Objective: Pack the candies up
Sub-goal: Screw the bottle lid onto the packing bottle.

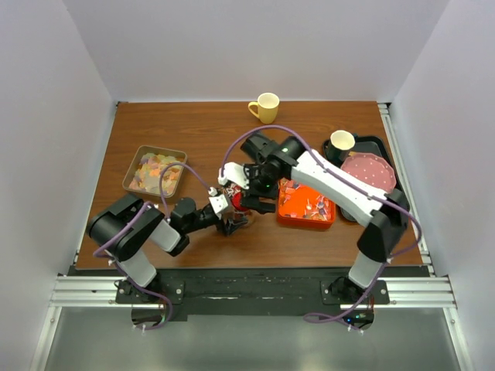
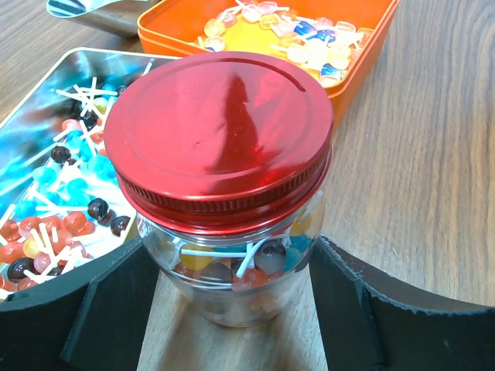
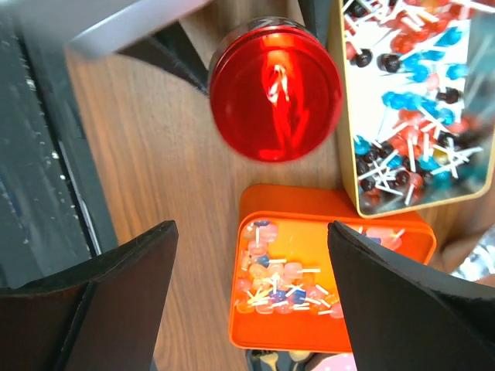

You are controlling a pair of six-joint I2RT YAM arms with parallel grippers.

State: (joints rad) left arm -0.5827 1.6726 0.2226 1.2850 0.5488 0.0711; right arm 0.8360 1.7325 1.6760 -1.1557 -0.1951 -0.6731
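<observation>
Your left tool (image 2: pixel 236 251) clamps the jar (image 2: pixel 232 294) of candies (image 2: pixel 232 263) (red lid (image 2: pixel 220 139) on), your right tool (image 3: pixel 251 232) gapes empty, yet the trays (image 2: pixel 155 39) hold plenty unpacked.

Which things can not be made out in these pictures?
Top view: jar, mostly hidden under the right gripper.
Left wrist view: jar's fill level, covered by the red lid.
Right wrist view: silver tin, cut off by frame edges.
Top view: pastel candies, too small to distinguish.
</observation>
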